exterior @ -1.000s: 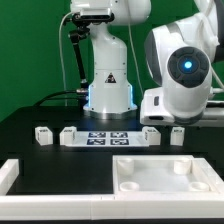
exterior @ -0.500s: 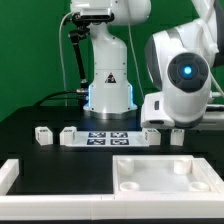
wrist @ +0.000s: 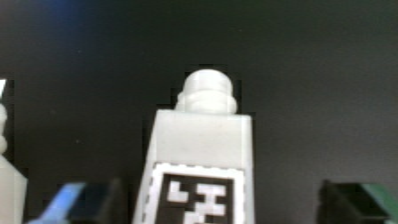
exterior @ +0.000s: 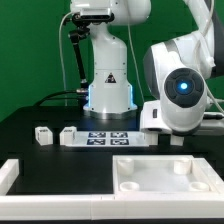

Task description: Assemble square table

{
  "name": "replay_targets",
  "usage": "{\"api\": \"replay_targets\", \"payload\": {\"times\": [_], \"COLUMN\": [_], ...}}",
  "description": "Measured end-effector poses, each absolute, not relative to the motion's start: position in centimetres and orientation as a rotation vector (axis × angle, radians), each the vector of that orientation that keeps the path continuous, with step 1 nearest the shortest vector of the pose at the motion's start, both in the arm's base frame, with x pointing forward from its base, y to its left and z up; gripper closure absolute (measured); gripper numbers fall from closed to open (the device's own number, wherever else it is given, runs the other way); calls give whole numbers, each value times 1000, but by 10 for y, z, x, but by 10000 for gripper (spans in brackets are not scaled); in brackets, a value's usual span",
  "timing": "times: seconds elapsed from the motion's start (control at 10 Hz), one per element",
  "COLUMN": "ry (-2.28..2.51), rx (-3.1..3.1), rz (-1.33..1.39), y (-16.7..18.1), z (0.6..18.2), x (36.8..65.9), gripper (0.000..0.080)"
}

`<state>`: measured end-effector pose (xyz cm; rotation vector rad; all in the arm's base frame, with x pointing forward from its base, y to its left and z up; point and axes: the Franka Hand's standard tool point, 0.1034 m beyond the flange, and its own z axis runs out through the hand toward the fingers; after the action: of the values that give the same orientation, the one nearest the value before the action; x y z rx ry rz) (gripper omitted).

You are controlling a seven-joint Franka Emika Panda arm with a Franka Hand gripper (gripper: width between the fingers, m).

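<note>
The square tabletop (exterior: 165, 176), a white slab with round corner sockets, lies at the front on the exterior view's right. Two short white legs (exterior: 43, 134) (exterior: 69, 135) stand left of the marker board (exterior: 108, 138). My arm's wrist (exterior: 180, 90) hangs low over the spot right of the marker board and hides the legs there and the fingers. In the wrist view my gripper (wrist: 199, 205) is open, with a white tagged leg (wrist: 199, 135) with a rounded peg end between its dark fingertips (wrist: 361, 202). Gaps show on both sides of the leg.
A long white L-shaped rail (exterior: 10, 176) runs along the front at the exterior view's left. The robot base (exterior: 108, 85) stands behind the marker board. The edge of another white part (wrist: 7, 150) shows at the side of the wrist view.
My arm has come down over the legs right of the marker board. Nothing on the table has moved.
</note>
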<state>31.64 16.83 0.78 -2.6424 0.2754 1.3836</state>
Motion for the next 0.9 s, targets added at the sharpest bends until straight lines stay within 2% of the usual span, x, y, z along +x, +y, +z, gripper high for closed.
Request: {"api": "replay_targets", "payload": {"times": [0.1,0.2,0.7,0.8,0.9], "ry": [275,275,275,237,188], "rx": [-2642,-2642,-2643,-2629,-2613], "rz": [1384,1384,1383,1406,1392], "y": [168,168,168,165,156], "z": [8,8,8,18,50], "x": [316,316,316,320,342], "gripper": [436,515,515,514,514]}}
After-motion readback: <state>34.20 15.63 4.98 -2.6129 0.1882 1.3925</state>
